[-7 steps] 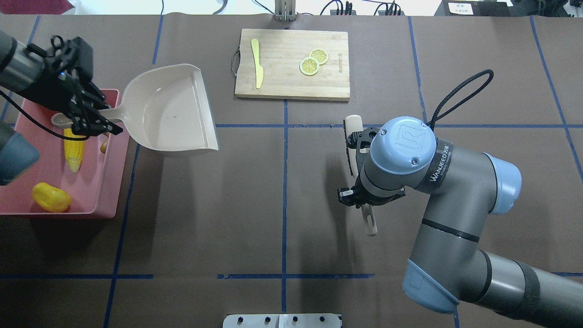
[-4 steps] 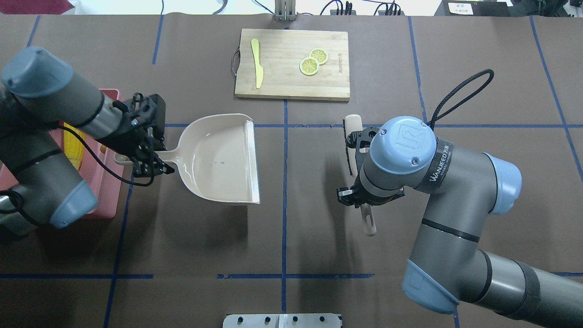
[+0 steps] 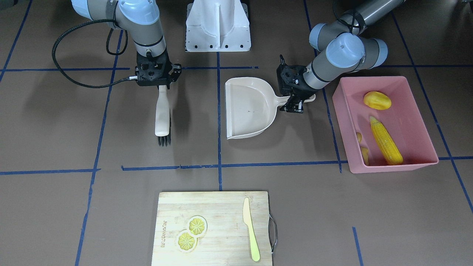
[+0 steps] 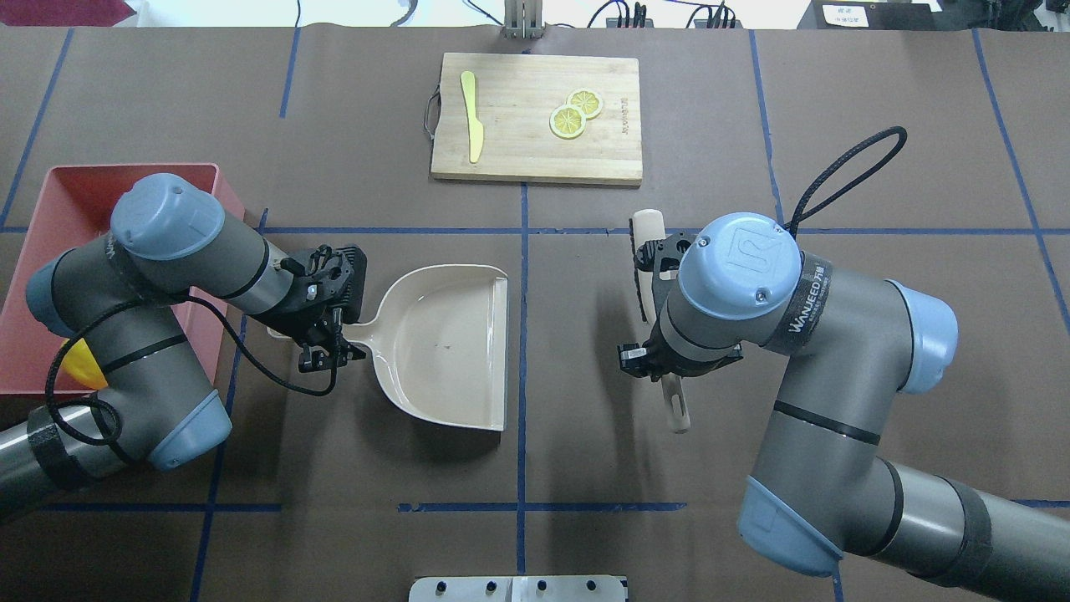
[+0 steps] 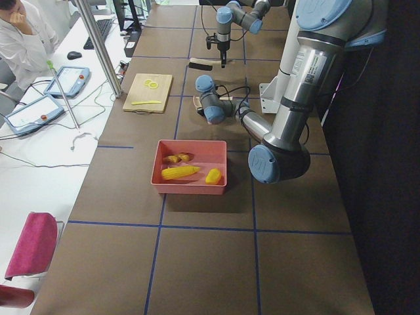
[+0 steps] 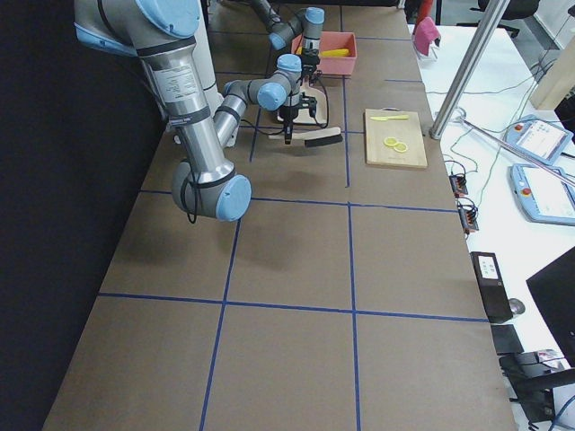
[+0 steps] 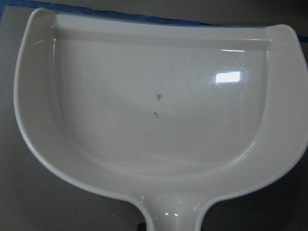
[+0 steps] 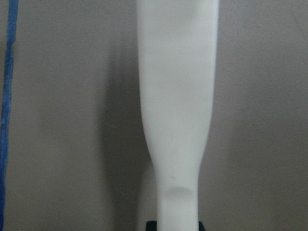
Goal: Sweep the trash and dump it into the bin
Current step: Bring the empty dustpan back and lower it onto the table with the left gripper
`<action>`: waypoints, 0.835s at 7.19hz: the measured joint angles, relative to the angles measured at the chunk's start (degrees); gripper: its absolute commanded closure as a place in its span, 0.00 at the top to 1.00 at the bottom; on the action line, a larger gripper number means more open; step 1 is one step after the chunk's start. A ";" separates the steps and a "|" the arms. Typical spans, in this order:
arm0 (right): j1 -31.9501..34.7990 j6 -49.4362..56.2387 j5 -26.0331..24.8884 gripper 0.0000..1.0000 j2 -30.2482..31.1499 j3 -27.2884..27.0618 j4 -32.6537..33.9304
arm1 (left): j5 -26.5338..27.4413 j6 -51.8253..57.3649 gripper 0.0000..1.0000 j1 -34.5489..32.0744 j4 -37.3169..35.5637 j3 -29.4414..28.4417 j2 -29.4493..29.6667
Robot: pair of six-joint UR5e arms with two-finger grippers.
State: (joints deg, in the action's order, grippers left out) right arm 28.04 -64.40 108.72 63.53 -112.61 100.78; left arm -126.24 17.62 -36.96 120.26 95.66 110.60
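Observation:
The pink bin stands at the robot's left and holds the corn cob, the potato-like lump and the ginger root. My left gripper is shut on the handle of the beige dustpan, which is level and low over the table beside the bin. The left wrist view shows the dustpan empty. My right gripper is shut on the handle of a brush, bristles at the far end. In the overhead view my left arm hides most of the bin.
A wooden cutting board at the far middle carries a pale knife and two lemon slices. Blue tape lines cross the brown table. The robot base plate is at the near edge.
My left arm has carried the empty dustpan from over the bin to the right and nearer the robot, level over the table. The right arm and brush have not moved.

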 measured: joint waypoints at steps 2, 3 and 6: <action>0.00 -0.04 0.00 0.00 -0.06 -0.06 0.01 | 0.15 0.12 0.86 0.18 0.52 -0.26 0.69; 0.00 -0.08 0.00 0.00 -0.06 -0.05 -0.02 | 0.71 0.13 1.00 0.21 0.56 -0.27 0.88; -0.02 -0.13 0.00 0.00 -0.07 0.01 0.01 | 3.79 -0.24 1.00 0.11 0.46 0.61 0.97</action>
State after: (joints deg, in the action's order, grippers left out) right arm 28.01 -64.53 108.72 63.46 -112.60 100.78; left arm -122.45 17.37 -36.85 120.72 96.27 111.56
